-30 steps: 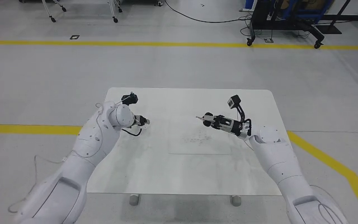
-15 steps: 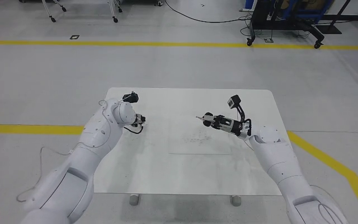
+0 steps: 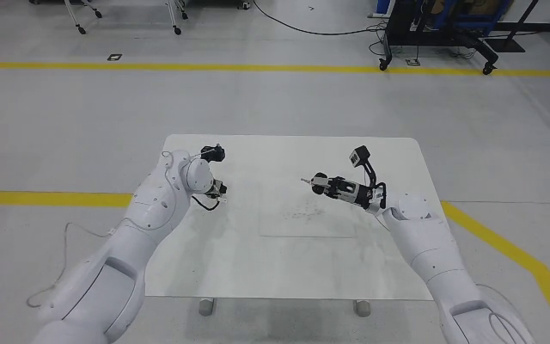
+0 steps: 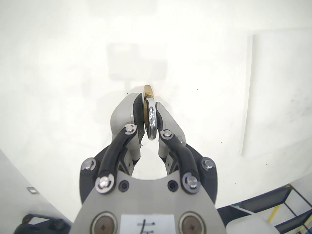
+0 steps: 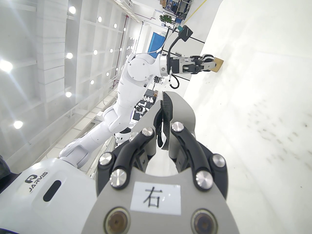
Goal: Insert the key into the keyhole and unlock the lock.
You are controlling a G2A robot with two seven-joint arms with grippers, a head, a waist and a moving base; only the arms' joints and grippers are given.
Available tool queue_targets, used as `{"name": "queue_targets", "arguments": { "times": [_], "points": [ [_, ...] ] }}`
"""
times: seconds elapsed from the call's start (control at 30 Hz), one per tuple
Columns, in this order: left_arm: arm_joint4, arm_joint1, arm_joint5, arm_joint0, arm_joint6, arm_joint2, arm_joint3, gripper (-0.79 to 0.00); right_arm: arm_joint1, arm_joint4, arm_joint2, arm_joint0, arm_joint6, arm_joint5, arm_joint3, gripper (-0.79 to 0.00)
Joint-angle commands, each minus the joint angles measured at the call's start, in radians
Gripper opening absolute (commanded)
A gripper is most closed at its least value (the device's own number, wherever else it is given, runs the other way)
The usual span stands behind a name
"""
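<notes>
My left gripper [image 4: 148,98] is shut on a brass padlock [image 4: 147,93], whose silver shackle [image 4: 151,122] lies back between the pads. In the top view the left gripper [image 3: 220,187] is over the table's left part. My right gripper [image 5: 166,98] is shut on the key [image 5: 161,132], whose dark head sits between the pads. From above, the right gripper [image 3: 318,183] hangs right of the table's centre, and the key's thin blade [image 3: 305,181] points left toward the lock. The right wrist view shows the padlock [image 5: 217,64] held out by the other arm, well apart from the key.
The white table [image 3: 292,267] has a faint rectangular sheet [image 3: 307,224] and small scuff marks near its middle. Open tabletop lies between the two grippers. Grey floor with yellow lines surrounds the table, and a black wheeled frame [image 3: 438,34] stands far behind.
The left arm has swung its wrist and shifted slightly right, toward the table's middle, and its gripper has closed on the padlock. The right arm and key have stayed still.
</notes>
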Motion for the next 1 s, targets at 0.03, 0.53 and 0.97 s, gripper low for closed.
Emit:
{"name": "queue_targets", "arguments": {
  "times": [0.03,0.53,0.97],
  "points": [
    [0.009,0.006,-0.018,0.013,0.015,-0.01,-0.018,-0.785,0.0,0.0,0.0,0.0,0.0,0.0,0.0,-0.785],
    [0.026,0.026,-0.021,0.052,-0.037,-0.055,-0.103,-0.493,0.0,0.0,0.0,0.0,0.0,0.0,0.0,-0.785],
    [0.036,0.046,-0.014,0.08,-0.067,-0.105,-0.169,-0.576,0.0,0.0,0.0,0.0,0.0,0.0,0.0,-0.785]
  ]
}}
